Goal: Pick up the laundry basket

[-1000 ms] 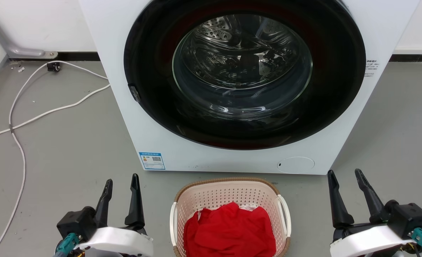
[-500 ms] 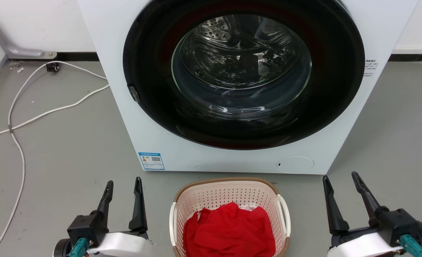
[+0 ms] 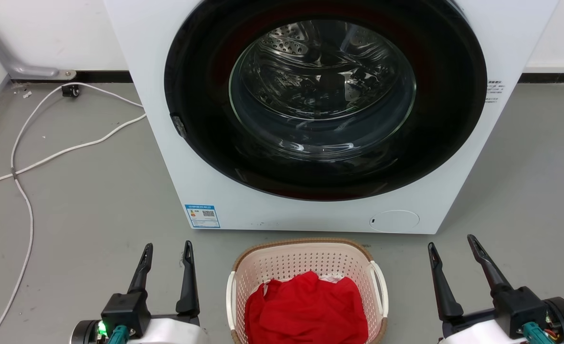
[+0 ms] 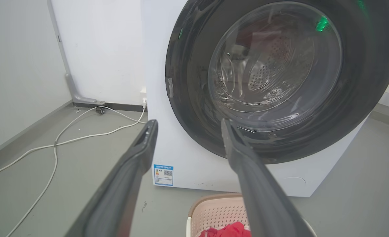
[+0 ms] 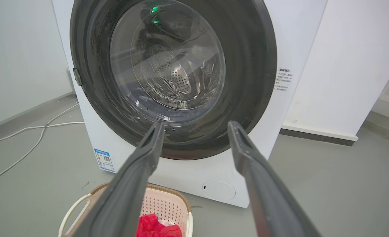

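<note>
Flanking the laundry basket point(image 3: 301, 260), left pincer point(image 3: 167, 245) and right pincer point(image 3: 452, 241) both spread apart, gripping nothing

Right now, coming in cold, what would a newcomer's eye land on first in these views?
The white washing machine with its big dark round glass door dominates the head view's upper middle. Just before it on the grey floor sits the laundry basket holding red cloth, with the left gripper and right gripper on either side, fingers open, touching nothing.
</note>
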Robot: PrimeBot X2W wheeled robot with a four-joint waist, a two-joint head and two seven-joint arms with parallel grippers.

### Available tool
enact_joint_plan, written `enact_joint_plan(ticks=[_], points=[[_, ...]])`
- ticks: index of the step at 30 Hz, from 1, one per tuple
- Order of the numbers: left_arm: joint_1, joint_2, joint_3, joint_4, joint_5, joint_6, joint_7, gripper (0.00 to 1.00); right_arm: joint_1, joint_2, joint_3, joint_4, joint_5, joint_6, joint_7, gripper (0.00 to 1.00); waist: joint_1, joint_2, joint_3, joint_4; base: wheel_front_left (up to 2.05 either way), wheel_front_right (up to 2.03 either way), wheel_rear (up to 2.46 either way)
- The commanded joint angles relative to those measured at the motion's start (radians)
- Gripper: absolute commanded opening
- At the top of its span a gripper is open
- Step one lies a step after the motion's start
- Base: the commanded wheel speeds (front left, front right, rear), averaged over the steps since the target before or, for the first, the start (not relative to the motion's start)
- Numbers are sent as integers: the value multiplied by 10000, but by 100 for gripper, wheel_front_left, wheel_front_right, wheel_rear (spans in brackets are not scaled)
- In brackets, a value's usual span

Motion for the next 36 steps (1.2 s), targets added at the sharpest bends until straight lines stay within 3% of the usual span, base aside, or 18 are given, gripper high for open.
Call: enact_joint_plan(ticks=[1, 36], points=[[99, 2, -23, -39, 219, 56, -73, 100, 74, 36, 9, 4, -214, -3, -78, 100, 0, -1, -1, 5, 0, 0, 0], [-209, 3, -19, 356, 322, -24, -95, 100, -215, 37, -32, 281, -143, -3, -93, 100, 0, -1, 284, 89, 0, 0, 0]])
